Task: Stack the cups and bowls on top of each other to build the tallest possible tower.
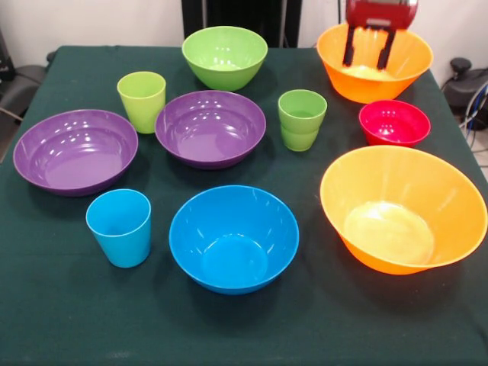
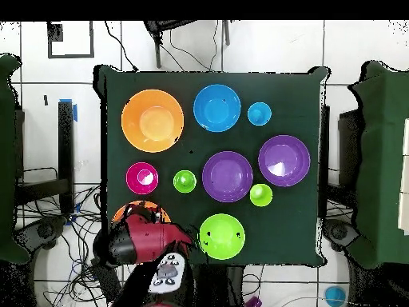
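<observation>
A: Where is the gripper (image 1: 370, 47) hanging?

B: It is hanging over the far orange bowl (image 1: 374, 63). Its two fingers are spread apart and are holding nothing. The tips are pointing down into the bowl.

A: Is a tower standing yet?

B: No. Nothing is sitting on anything else. Every bowl and cup is resting alone on the green cloth (image 1: 61, 305).

A: Where is everything sitting?

B: In the front view, the other orange bowl (image 1: 402, 208) is sitting near the front on the right. The blue bowl (image 1: 233, 238) is sitting in the middle front, and the blue cup (image 1: 120, 227) is standing just beside it. The two purple bowls (image 1: 210, 128) (image 1: 75, 151) are sitting side by side, with the yellow-green cup (image 1: 142, 100) standing behind and between them. The green bowl (image 1: 224, 56) is sitting at the back. The ridged cup (image 1: 302, 119) and the red bowl (image 1: 394, 122) are sitting near the far orange bowl.

A: How should it be grabbing this bowl?

B: I think it should be pinching the rim, one finger inside and one outside. The wall is sloping and shiny, so it could be slipping. Going down slowly and squeezing firmly should be helping. A big orange bowl is probably making a good wide bottom for the tower
</observation>
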{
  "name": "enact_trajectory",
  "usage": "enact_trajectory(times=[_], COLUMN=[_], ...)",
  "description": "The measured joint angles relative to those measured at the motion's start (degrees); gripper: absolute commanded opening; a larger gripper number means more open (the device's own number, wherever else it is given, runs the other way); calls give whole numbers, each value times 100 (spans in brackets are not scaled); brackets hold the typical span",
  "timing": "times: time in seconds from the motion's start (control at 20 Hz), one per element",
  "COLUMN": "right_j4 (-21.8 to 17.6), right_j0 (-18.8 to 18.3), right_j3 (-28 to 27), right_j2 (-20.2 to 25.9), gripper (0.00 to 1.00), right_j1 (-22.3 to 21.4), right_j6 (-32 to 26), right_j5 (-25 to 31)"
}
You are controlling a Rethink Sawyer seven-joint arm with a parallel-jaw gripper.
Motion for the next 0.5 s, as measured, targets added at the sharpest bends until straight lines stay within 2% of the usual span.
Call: enact_trajectory(times=[0.25,0.5], right_j4=[-1,-2], right_j0=[62,157], right_j3=[407,692], right_j2=[35,45], gripper=[100,100], right_j1=[-706,-1085], right_j6=[0,0], right_j5=[296,300])
